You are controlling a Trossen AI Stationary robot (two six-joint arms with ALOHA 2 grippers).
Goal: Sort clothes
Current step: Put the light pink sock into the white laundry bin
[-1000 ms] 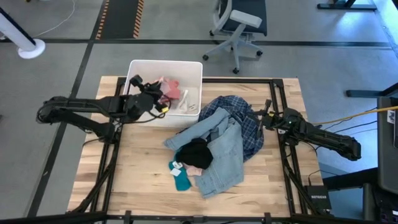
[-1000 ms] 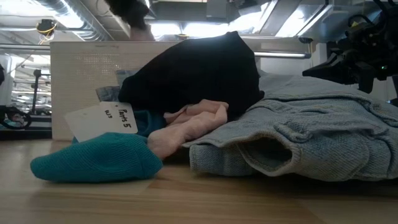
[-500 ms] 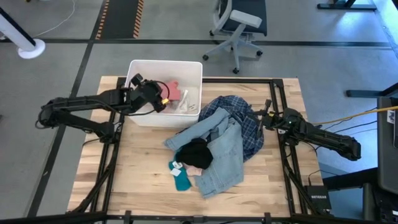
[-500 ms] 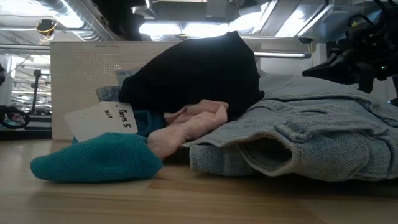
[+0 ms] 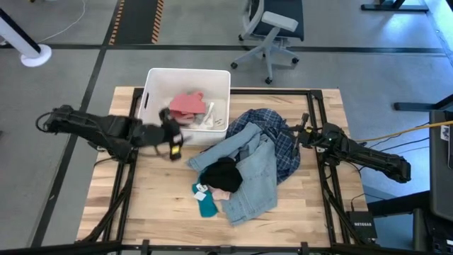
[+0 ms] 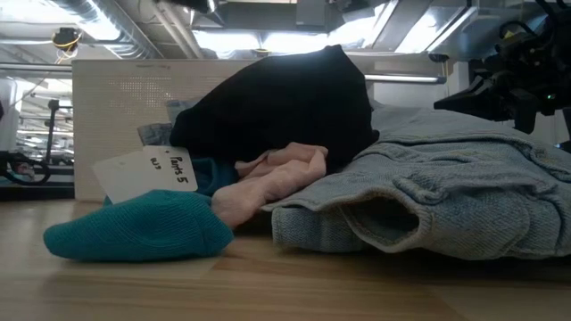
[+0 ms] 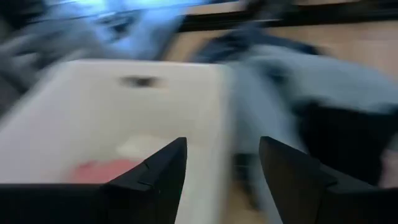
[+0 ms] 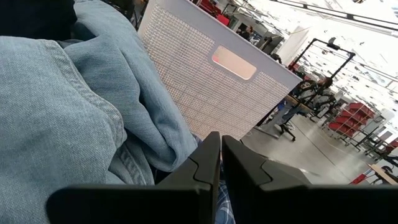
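1. The left gripper [image 5: 172,144] hangs just outside the bin [image 5: 157,76], its jaws apart and empty; the pink piece [image 5: 187,103] lies in the bin beside a white top [image 5: 209,113].
2. The next reach is best aimed at the pile's top layer, the black piece [image 5: 221,172], gripping one fold only; the denim [image 5: 256,180] beneath could drag along.
3. The teal socks [image 5: 207,206] lie at the pile's near edge, easy to take singly.
4. The right gripper [image 5: 298,136] rests shut at the plaid shirt [image 5: 284,145]; whether it pinches cloth is unclear.
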